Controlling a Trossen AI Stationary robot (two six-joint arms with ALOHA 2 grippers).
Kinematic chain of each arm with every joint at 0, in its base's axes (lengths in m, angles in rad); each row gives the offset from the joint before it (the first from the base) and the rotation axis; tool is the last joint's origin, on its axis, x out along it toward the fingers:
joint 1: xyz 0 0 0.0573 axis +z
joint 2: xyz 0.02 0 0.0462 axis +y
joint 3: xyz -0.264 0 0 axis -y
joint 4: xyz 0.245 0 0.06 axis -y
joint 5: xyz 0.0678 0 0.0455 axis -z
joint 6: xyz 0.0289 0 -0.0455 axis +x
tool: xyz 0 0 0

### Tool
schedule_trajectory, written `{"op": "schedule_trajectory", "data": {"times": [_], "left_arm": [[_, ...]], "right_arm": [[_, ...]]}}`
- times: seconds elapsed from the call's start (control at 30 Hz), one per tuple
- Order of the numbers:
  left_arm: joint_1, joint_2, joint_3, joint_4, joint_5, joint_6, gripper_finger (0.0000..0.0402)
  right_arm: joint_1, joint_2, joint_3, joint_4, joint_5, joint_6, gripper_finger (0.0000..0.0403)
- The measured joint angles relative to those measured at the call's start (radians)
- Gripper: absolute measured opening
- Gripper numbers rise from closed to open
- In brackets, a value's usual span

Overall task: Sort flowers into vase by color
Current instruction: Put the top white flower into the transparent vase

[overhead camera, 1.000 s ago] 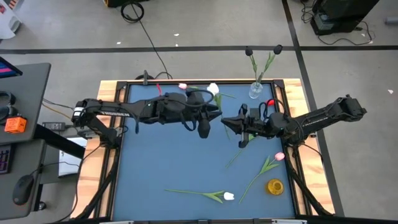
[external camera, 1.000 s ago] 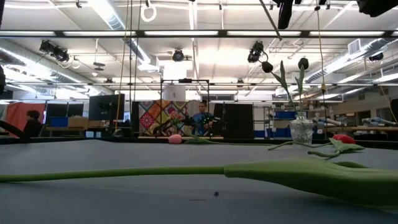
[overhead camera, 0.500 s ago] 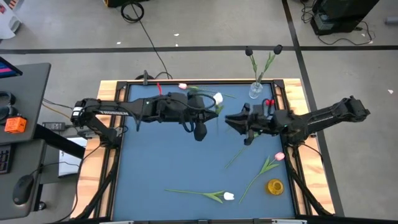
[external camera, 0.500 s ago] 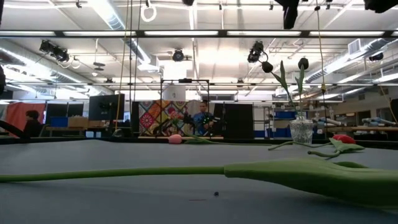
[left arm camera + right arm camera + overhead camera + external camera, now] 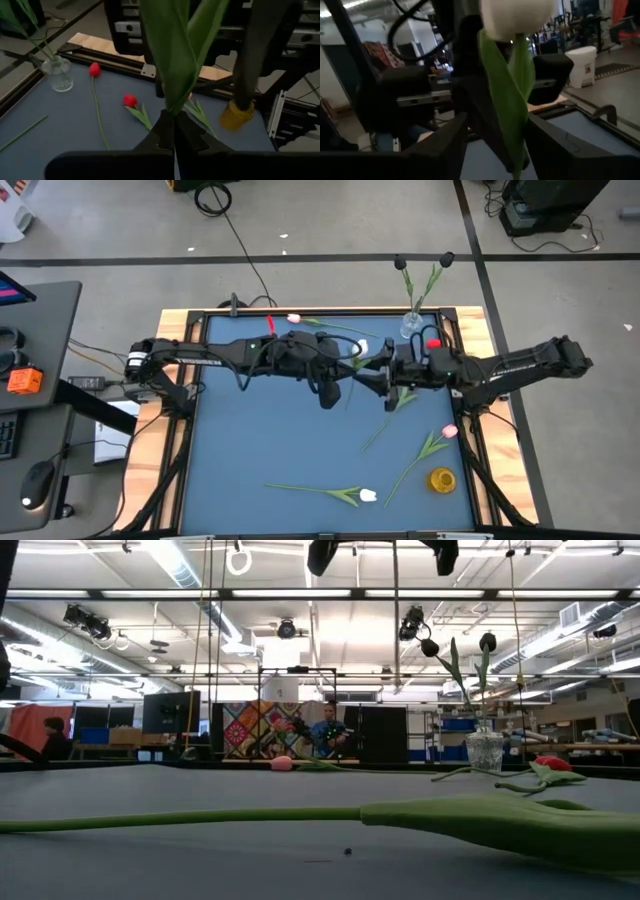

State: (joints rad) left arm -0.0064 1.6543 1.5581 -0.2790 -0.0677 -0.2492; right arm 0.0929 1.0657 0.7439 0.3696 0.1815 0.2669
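Since a second ago both arms have closed in mid-table: my left end effector point(image 5: 345, 378) is clamped on the white tulip point(image 5: 361, 347) stem, my right end effector point(image 5: 372, 375) has spread open just beside it.

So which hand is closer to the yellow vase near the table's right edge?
The right hand. It hangs over the table's middle, up and to the left of the yellow vase. The left hand sits farther left still, shut on a white tulip.

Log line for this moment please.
left gripper: shut on white tulip | right gripper: open around it | stage: handover mid-air
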Motion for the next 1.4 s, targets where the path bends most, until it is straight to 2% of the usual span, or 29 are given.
{"op": "schedule_trajectory", "data": {"times": [0.13, 0.3, 0.33, 0.5, 0.6, 0.73, 0.87, 1.03, 1.23, 1.4], "left_arm": [[0.003, 0.0, 0.0, -0.001, 0.001, -0.002, 0.0], [0.005, 0.0, 0.0, -0.006, -0.01, -0.007, 0.0001], [0.005, 0.0, 0.0, -0.008, -0.019, -0.013, 0.0004], [0.004, -0.005, 0.0, -0.058, -0.128, -0.074, 0.0061], [0.009, -0.022, 0.001, -0.149, -0.204, -0.126, 0.0113], [0.021, -0.036, 0.001, -0.265, -0.224, -0.147, 0.0174], [0.028, -0.047, 0.001, -0.258, -0.125, -0.062, 0.0201], [0.091, -0.047, 0.001, -0.252, -0.035, 0.038, 0.0204], [0.264, -0.043, 0.0, -0.234, 0.153, 0.152, 0.0205], [0.405, -0.043, 0.0, -0.198, 0.31, 0.204, 0.0205]], "right_arm": [[-0.02, 0.007, 0.024, -0.062, 0.008, 0.03, 0.0144], [-0.062, 0.007, 0.038, -0.125, -0.007, 0.053, 0.0031], [-0.067, 0.007, 0.04, -0.128, -0.007, 0.046, 0.0019], [-0.092, -0.014, 0.043, -0.183, 0.067, 0.032, 0.0012], [-0.113, -0.051, 0.043, -0.271, 0.176, 0.029, 0.0012], [-0.142, -0.114, 0.043, -0.415, 0.345, 0.028, 0.0012], [-0.186, -0.182, 0.043, -0.486, 0.494, 0.0, 0.0012], [-0.288, -0.237, 0.043, -0.491, 0.577, -0.13, 0.0012], [-0.47, -0.241, 0.043, -0.469, 0.578, -0.173, 0.0012], [-0.6, -0.239, 0.043, -0.465, 0.512, -0.191, 0.0012]]}}
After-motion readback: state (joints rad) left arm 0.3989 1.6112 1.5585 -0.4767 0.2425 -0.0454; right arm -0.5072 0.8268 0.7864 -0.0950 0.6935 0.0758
